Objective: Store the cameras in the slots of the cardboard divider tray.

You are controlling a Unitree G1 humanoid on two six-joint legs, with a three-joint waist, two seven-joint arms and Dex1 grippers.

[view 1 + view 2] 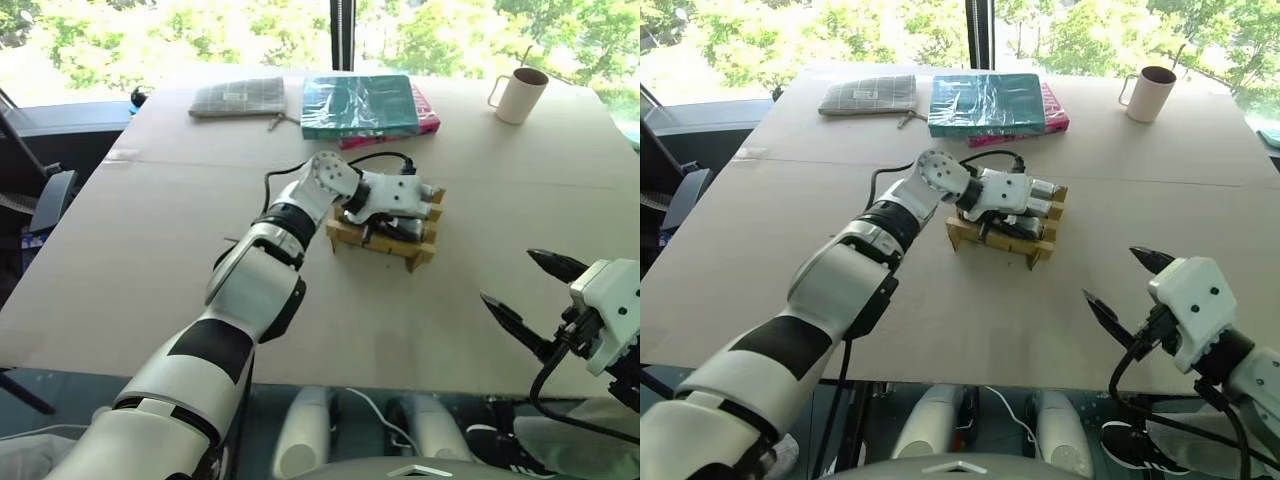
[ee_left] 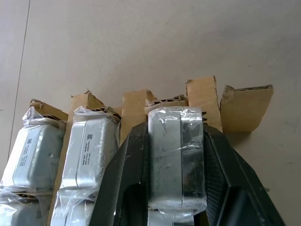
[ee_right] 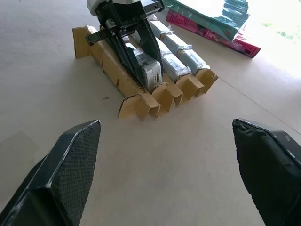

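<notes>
- Cameras: one silvery, plastic-wrapped camera (image 2: 176, 157) sits clamped between the two black fingers of the left gripper (image 2: 175, 188), right over the cardboard divider tray (image 1: 345, 236) near the middle of the tabletop (image 1: 150, 250).
- Step in hand, as I read it: seating this camera in the end slot. Keep it square to the cardboard strips, lower it straight, and let go only once it bottoms out (the wrap could snag on a strip edge and tip the thin wall).
- Right gripper (image 3: 171, 172) hangs spread wide and empty near the tabletop's edge at about 4 o'clock from the tray, well apart from it; best kept out of the way.
- Tray contents: a second wrapped camera (image 2: 89, 150) and a third (image 2: 33, 153) stand in neighbouring slots beside the held one; more wrapped cameras lie in the row nearer the wrist, count unclear.
- A beige mug (image 1: 519, 95) stands at about 1 o'clock from the tray; whether it holds anything, cannot tell.
</notes>
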